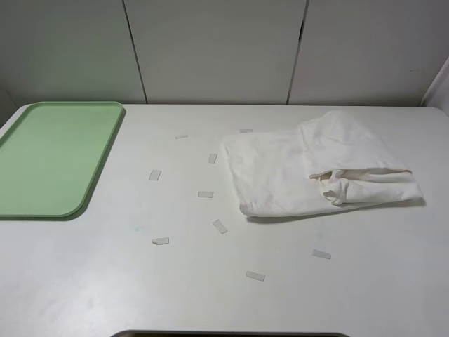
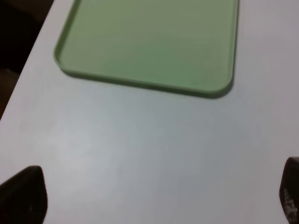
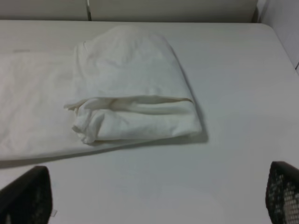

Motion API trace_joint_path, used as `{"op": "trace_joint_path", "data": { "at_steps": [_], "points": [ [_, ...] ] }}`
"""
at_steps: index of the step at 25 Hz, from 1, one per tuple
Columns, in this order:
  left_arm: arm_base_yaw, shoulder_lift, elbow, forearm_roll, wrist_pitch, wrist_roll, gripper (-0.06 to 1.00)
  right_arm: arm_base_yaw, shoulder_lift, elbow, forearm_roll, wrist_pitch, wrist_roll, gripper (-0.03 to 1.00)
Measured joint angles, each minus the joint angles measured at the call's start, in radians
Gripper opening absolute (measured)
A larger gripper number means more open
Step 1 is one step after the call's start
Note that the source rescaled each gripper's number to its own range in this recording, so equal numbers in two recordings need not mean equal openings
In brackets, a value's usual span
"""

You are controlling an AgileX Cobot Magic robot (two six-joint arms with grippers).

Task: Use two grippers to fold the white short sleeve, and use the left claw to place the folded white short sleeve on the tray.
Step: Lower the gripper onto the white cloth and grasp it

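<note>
White short sleeve (image 1: 316, 168) lies loosely doubled on the right of the counter (image 1: 210, 295), one end bunched, well apart from the tray (image 1: 49, 158) at far left. Left fingers (image 2: 23, 196) and right fingers (image 3: 25, 196) both stand spread wide, holding nothing. Pinching only the top layer could drag the folds open, and the long carry by one arm could spill them. The counter is smooth and white, dotted with tape strips (image 1: 220, 226), with a pale panelled wall (image 1: 210, 49) behind.

No legible text anywhere
</note>
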Motion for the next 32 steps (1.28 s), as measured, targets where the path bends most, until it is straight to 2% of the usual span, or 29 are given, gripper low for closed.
{"op": "trace_joint_path", "data": {
  "at_steps": [4, 7, 9, 12, 17, 21, 28, 32],
  "points": [
    [0.0, 0.119, -0.057, 0.0, 0.006, 0.0, 1.0, 0.0, 0.0, 0.0, 0.0, 0.0, 0.0, 1.0],
    [0.0, 0.34, -0.163, 0.0, 0.005, 0.0, 1.0, 0.0, 0.0, 0.0, 0.0, 0.0, 0.0, 1.0],
    [-0.015, 0.458, -0.215, 0.0, -0.024, -0.01, 1.0, 0.0, 0.0, 0.0, 0.0, 0.0, 0.0, 1.0],
    [-0.034, 0.519, -0.244, -0.002, -0.054, -0.028, 1.0, 0.0, 0.0, 0.0, 0.0, 0.0, 0.0, 1.0],
    [-0.152, 0.752, -0.279, -0.003, -0.197, -0.07, 1.0, 0.0, 0.0, 0.0, 0.0, 0.0, 0.0, 1.0],
    [-0.214, 0.882, -0.279, -0.003, -0.284, -0.1, 1.0, 0.0, 0.0, 0.0, 0.0, -0.001, 0.0, 1.0],
    [-0.427, 1.214, -0.279, -0.004, -0.552, -0.221, 1.0, 0.0, 0.0, 0.0, 0.0, -0.001, 0.0, 1.0],
    [-0.482, 1.287, -0.279, -0.005, -0.623, -0.258, 1.0, 0.0, 0.0, 0.0, 0.0, -0.001, 0.0, 1.0]
  ]
}}
